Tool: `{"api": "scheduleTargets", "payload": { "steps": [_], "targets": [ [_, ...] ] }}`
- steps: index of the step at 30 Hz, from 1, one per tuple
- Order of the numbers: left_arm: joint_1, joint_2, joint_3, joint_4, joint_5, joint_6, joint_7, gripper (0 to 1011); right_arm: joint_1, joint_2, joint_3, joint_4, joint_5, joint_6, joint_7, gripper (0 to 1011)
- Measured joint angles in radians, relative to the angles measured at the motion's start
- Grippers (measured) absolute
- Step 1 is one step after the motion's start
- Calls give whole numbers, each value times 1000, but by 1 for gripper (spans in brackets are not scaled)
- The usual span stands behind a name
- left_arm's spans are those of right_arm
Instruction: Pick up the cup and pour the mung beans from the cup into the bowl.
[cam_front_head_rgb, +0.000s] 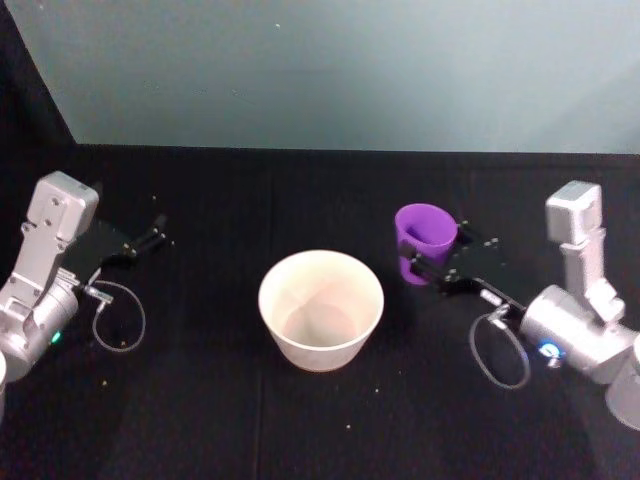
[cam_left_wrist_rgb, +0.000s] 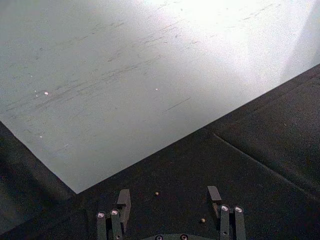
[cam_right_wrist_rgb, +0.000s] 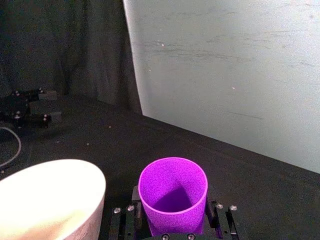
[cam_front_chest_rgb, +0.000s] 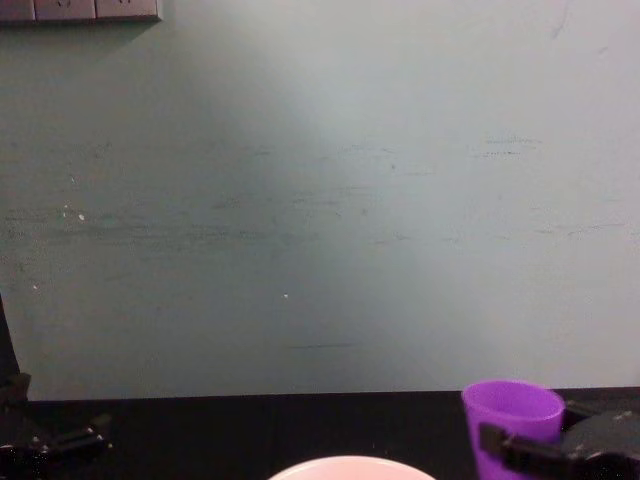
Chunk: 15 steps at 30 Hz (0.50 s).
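The cup (cam_front_head_rgb: 425, 235) was a small, bright purple tumbler with a smooth wall tapering toward the base and no handle. It stood upright, long axis vertical and open mouth facing up, on the robot's right side of the black tabletop (cam_front_head_rgb: 200, 410), just right of the bowl (cam_front_head_rgb: 321, 308) and a little farther back, the two apart.

The right gripper (cam_front_head_rgb: 437, 250) reached in from the right, its jaws closed on the cup's wall around mid-height, one black finger on each side. From the chest view one finger crossed the front of the cup around mid-height, the base was cut off by the picture's bottom edge, and whether it rested on the tabletop or hung just above it could not be told. In the right wrist view the inside of the cup looked purple and shadowed; its contents could not be made out, and its lower part was cut off between the fingers.

The bowl was wide and round, pale pinkish-white, mouth up, near the middle of the tabletop; its inside looked pale and smooth in the head view. The chest view caught just its rim at the bottom edge.

The left gripper (cam_front_head_rgb: 152, 238) sat parked at the left side of the tabletop, jaws spread with nothing between them. A few tiny pale grains (cam_left_wrist_rgb: 156, 193) lay on the cloth near it.
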Motion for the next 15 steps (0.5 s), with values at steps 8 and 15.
{"api": "scheduleTargets", "payload": {
  "steps": [8,15],
  "targets": [
    [0,0,0,0,0,0,0,1000,-103,94,87,-191,73,133,-13,729],
    [0,0,0,0,0,0,0,1000,-237,198,183,-374,145,174,-20,729]
  ]
}}
